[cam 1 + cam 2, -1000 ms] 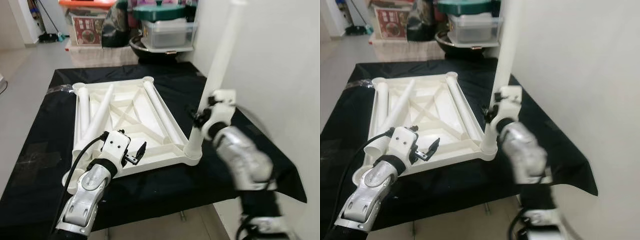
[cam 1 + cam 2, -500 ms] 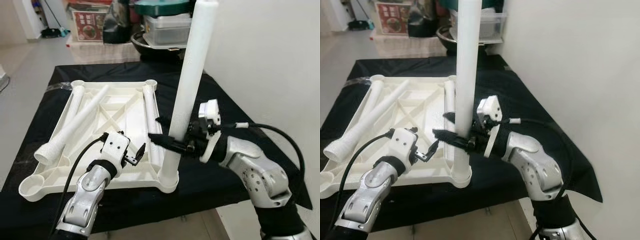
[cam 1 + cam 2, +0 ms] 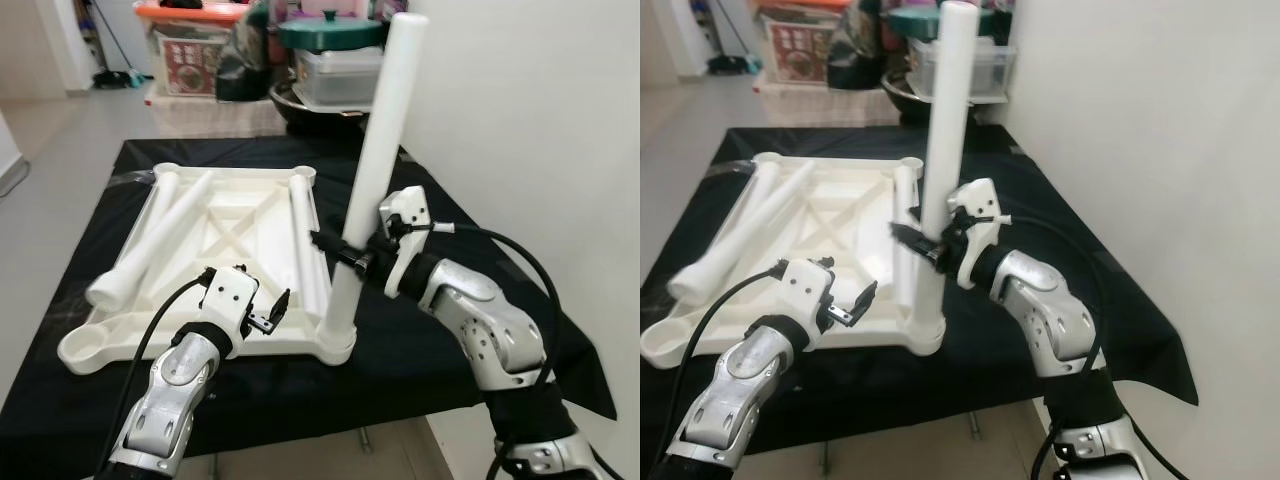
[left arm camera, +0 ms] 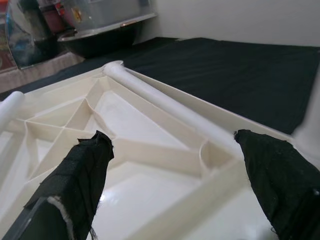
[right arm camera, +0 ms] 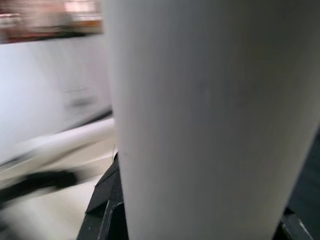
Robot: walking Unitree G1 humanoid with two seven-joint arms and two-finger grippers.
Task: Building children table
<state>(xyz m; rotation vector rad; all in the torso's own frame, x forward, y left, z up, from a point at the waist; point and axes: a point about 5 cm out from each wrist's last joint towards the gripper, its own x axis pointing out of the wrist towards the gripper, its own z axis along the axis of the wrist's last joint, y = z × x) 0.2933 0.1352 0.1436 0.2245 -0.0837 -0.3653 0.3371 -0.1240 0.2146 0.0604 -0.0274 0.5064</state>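
- Tabletop of white moulded plastic [image 3: 235, 225], turned underside up with its ribs showing, lies on the black-covered table [image 3: 440, 350], reaching toward its near edge.
- One white plastic tube leg [image 3: 372, 170] stands nearly upright in the tabletop's near right corner socket [image 3: 338, 345], leaning slightly.
- The right gripper [image 3: 338, 250] is clamped around that leg partway up, black fingers on either side.
- Three more white tube legs lie loose on the tabletop: one along its right side [image 3: 305, 240], two [image 3: 160, 235] along the left side.
- The left gripper [image 3: 268, 312] hovers at the tabletop's near edge, fingers [image 4: 82, 175] spread apart, gripping nothing.
- Storage boxes and a green-lidded pot [image 3: 325, 35] sit beyond the table's far edge.
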